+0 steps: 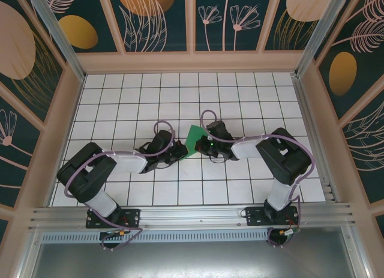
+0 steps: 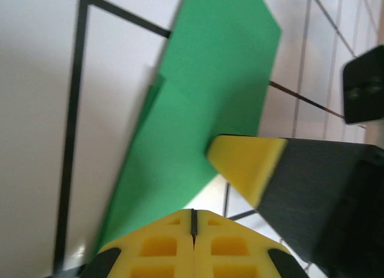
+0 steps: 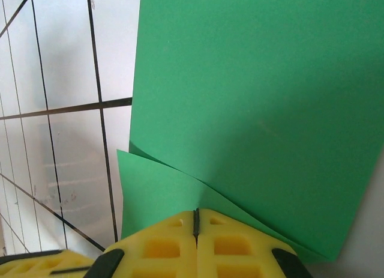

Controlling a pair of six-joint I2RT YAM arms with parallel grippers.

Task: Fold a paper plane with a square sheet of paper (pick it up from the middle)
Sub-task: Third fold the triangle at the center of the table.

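Note:
The square sheet of paper (image 1: 193, 139) is bright green and lies partly folded on the white grid table, between my two grippers. In the left wrist view the sheet (image 2: 204, 98) runs as a long creased strip just past my left gripper (image 2: 193, 213), whose jaws are shut with nothing showing between them. A yellow finger of the right gripper (image 2: 246, 161) rests on the sheet's edge there. In the right wrist view one layer of the sheet (image 3: 252, 98) lifts over another, and my right gripper (image 3: 195, 212) is shut with its tips against the upper layer. From above, left gripper (image 1: 182, 152) and right gripper (image 1: 200, 147) nearly meet.
The white grid table (image 1: 150, 98) is boxed in by patterned walls (image 1: 192, 20) at the back and both sides. A metal rail (image 1: 180, 215) runs along the near edge where both arm bases are bolted.

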